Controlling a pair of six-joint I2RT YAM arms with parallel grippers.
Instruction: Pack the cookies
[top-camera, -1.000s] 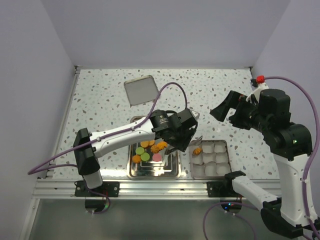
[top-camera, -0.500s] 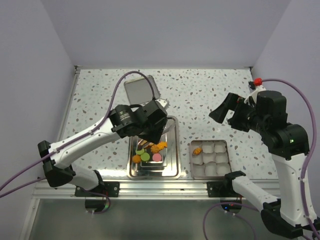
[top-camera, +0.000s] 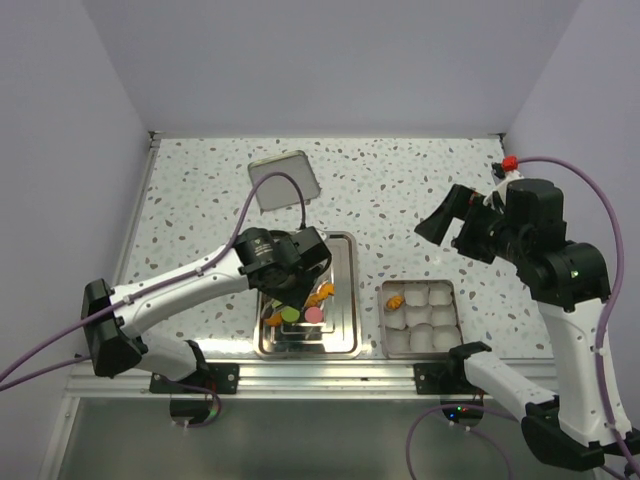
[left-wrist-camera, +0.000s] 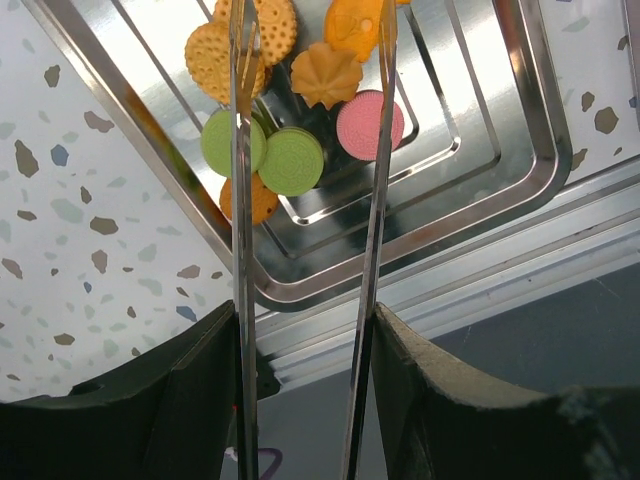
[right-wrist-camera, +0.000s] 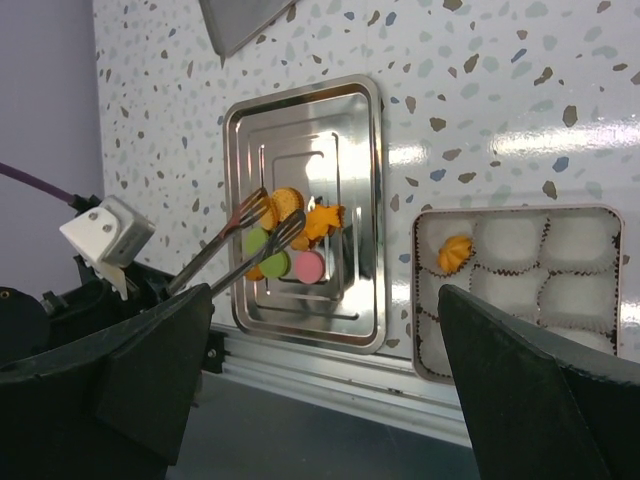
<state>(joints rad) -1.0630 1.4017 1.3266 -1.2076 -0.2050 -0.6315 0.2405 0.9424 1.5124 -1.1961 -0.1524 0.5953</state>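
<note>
Mostly flat, round cookies (left-wrist-camera: 290, 160) on stepped steel tray (left-wrist-camera: 500, 120) — thin tongs (left-wrist-camera: 240, 200) above.

Tongs (right-wrist-camera: 225, 248) are reaching into a steel tray (right-wrist-camera: 355, 190) of cookies (right-wrist-camera: 308, 265).
Their tips are resting over the orange ones at the far side of the pile. One orange cookie (right-wrist-camera: 456, 252) is lying in a corner cup of the lined tin (right-wrist-camera: 418, 300) beside the tray. The right gripper (right-wrist-camera: 325, 300) is holding its jaws spread wide.
</note>
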